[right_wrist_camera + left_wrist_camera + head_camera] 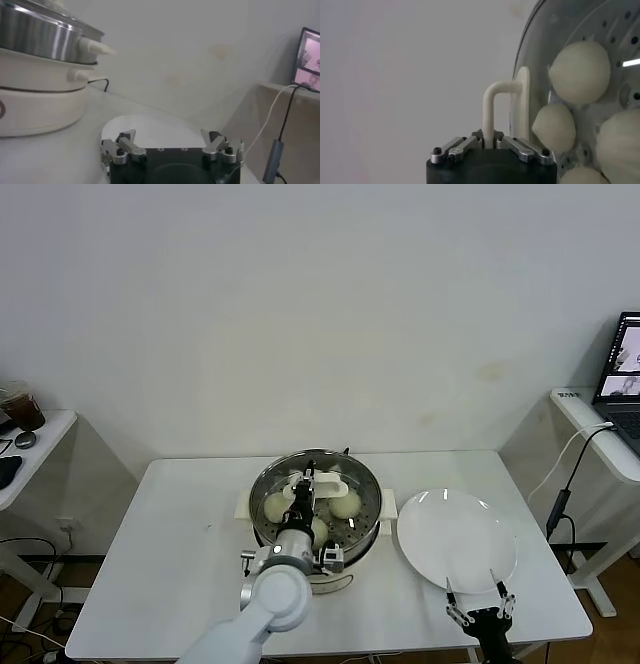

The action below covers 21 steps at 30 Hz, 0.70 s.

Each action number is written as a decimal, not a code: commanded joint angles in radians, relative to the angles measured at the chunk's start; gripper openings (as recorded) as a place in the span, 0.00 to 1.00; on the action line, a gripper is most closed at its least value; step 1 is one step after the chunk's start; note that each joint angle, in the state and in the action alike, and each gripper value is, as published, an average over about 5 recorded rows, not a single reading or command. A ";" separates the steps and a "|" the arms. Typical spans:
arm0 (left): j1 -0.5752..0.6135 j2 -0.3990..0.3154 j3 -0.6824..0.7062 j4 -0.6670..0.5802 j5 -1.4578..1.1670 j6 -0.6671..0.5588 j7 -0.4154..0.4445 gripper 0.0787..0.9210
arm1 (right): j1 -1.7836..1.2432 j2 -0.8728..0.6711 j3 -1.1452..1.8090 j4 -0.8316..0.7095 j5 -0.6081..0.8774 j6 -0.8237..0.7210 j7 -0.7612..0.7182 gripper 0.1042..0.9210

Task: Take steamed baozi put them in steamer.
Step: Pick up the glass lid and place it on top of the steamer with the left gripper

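Note:
The steamer (362,519), a shiny steel pot on a cream-white base, stands mid-table. Several pale baozi (346,504) lie on its perforated tray. They also show through the glass in the left wrist view (580,65). A round glass lid covers the pot; I cannot tell whether it rests on the rim. My left gripper (303,486) is over the pot, shut on the lid's white handle (328,481). The left wrist view shows that grip (488,140) on the handle (490,102). My right gripper (480,609) is open and empty by the table's front edge.
A flat white plate (455,536) lies right of the steamer, just beyond my right gripper (170,142); it also shows in the right wrist view (150,127). The steamer (35,40) stands to one side there. A side table with a laptop (625,369) is far right.

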 commanded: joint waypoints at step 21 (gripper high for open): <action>0.375 0.057 -0.202 -0.324 -0.258 -0.108 -0.195 0.51 | -0.016 -0.025 -0.011 0.007 0.004 0.003 -0.003 0.88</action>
